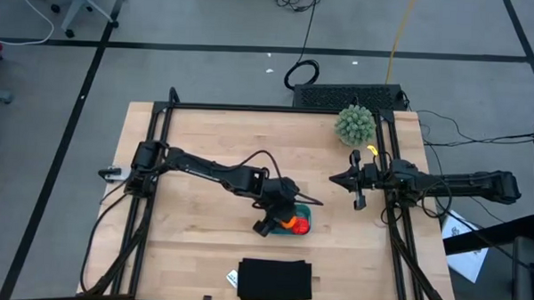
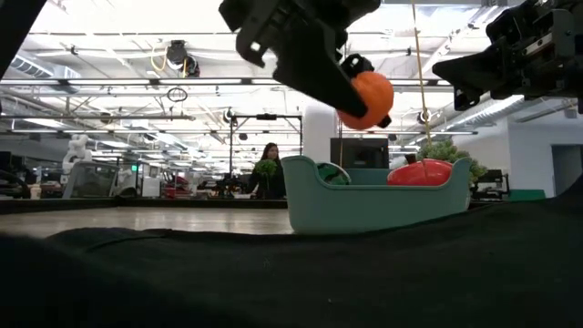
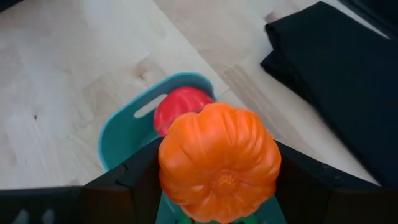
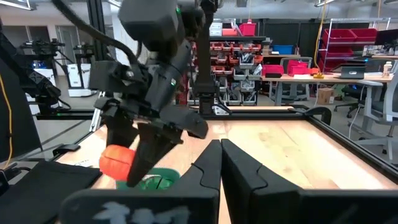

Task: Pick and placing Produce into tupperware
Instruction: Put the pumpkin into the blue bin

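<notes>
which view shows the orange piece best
The left wrist view: the orange ball fills it, ribbed, held in the left gripper. The low view shows it above the tupperware. The high view shows a sliver, the right wrist view a large part.

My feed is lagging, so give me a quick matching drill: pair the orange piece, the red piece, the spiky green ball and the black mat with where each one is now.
Things:
1. orange piece
2. red piece
3. spiky green ball
4. black mat

Places:
A. at the table's far edge, near the right arm
B. inside the teal container
C. held in the left gripper above the container
D. flat at the table's near edge

Pairs: 1-C, 2-B, 3-A, 4-D
</notes>
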Motion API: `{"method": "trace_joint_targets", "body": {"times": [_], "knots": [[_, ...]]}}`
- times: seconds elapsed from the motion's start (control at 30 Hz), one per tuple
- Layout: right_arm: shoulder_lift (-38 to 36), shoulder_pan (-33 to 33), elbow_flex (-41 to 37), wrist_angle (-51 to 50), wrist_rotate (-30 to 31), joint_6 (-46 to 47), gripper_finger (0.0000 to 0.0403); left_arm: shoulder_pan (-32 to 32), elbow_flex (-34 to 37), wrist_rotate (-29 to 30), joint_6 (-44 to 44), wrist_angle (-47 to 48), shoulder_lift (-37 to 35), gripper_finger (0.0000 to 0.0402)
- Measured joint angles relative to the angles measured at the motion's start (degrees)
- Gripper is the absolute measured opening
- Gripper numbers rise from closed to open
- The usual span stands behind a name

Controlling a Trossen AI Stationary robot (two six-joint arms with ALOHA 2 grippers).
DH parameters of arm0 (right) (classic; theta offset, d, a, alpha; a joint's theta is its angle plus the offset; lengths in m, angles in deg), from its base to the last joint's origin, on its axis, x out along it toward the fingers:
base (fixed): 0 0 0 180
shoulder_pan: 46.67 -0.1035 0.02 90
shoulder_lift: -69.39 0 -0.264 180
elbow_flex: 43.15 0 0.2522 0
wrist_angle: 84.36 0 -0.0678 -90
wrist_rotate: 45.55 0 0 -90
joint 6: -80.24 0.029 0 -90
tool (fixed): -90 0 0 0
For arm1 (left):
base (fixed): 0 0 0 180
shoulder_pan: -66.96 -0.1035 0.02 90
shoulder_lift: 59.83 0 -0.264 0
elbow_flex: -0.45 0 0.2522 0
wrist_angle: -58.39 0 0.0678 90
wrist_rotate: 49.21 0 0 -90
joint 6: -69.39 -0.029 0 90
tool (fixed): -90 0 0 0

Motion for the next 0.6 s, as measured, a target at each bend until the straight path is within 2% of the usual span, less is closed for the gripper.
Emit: {"method": "trace_joint_targets", "body": {"times": [0.2, 0.43, 0.6], "knots": [[0.0, 0.0, 0.0, 0.0, 0.0, 0.0, 0.0000, 0.3, -1.3, 0.1, 0.5, 3.2, 0.4, 0.0246], [0.0, 0.0, 0.0, 0.0, 0.0, 0.0, 0.0000, 1.9, -1.2, 5.8, 0.2, 3.1, 0.4, 0.0246], [0.0, 0.0, 0.0, 0.0, 0.0, 0.0, 0.0000, 3.1, -1.4, 6.8, 0.1, 2.4, 0.4, 0.0246]]}}
